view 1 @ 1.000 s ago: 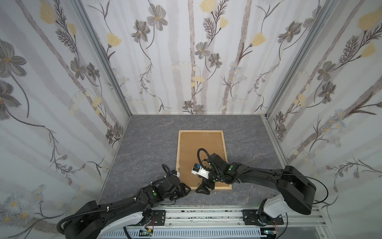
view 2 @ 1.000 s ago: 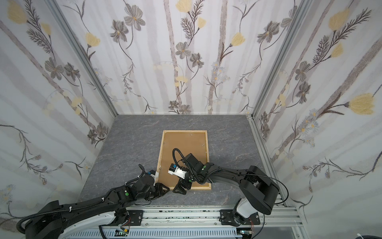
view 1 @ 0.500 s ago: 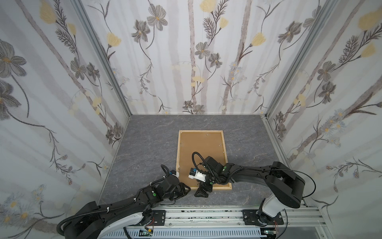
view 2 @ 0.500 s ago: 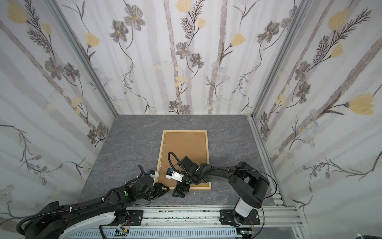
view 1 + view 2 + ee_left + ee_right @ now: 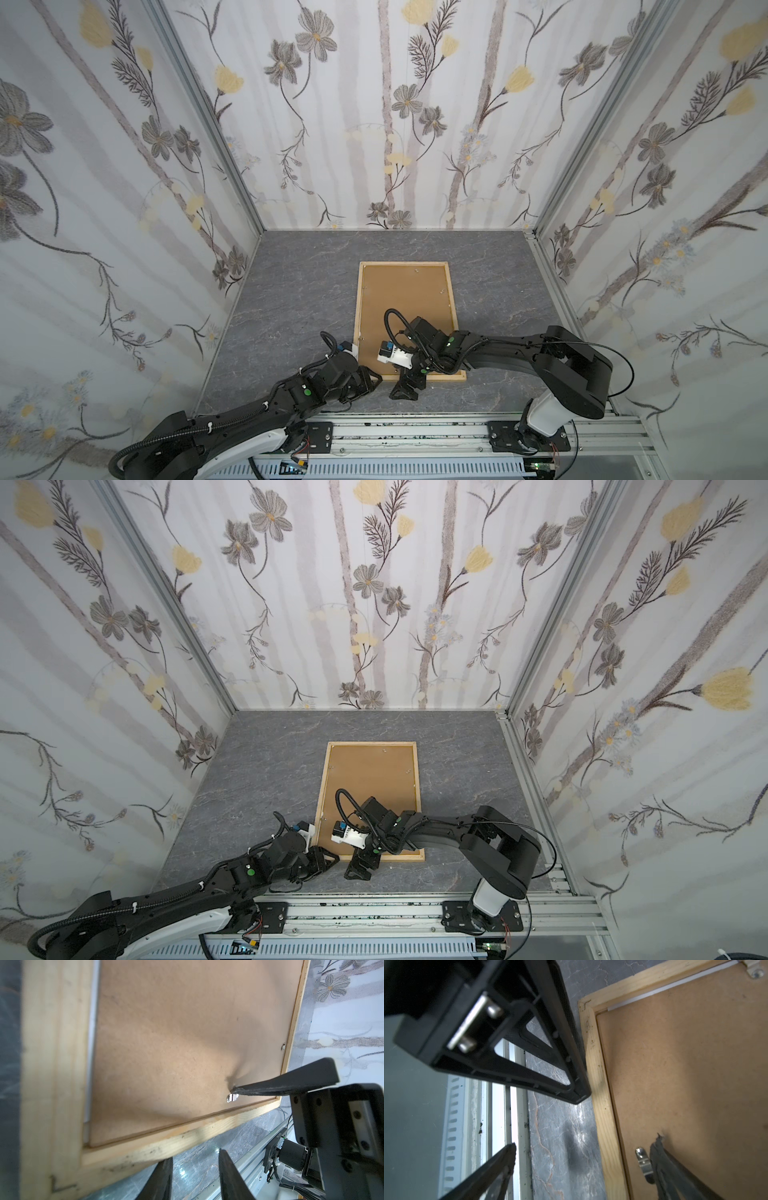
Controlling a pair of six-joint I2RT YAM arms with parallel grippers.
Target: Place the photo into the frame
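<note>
Walls: floral wallpaper (image 5: 374, 104) on three sides, pale with grey and yellow blooms.
Desk: grey marbled top (image 5: 299, 282); an aluminium rail (image 5: 415, 428) carrying both arm bases runs along its front edge.
Frame: the frame (image 5: 451, 376) lies flat, back side up, near the middle of the desk and toward the front edge, long sides running front to back.
Backing: a brown hardboard panel (image 5: 405, 291) sits inside the frame and fills it.
Photo: only a thin white sliver of the photo (image 5: 91, 1053) shows, in the gap between the panel and one long frame strip; the rest is covered by the panel.
Clip: a small metal tab (image 5: 642, 1159) sits on the panel close to the frame's front strip.
Right gripper: the right gripper (image 5: 583, 1147) straddles the front strip with jaws wide apart, holding nothing. One fingertip (image 5: 235, 1091) presses on the panel just beside the tab; the other hangs over bare desk between frame and rail.
Left gripper: the left gripper (image 5: 376, 380) is low at the frame's front left corner, just beside the front strip. Its jaws are partly apart and empty, with bare desk showing between them.
</note>
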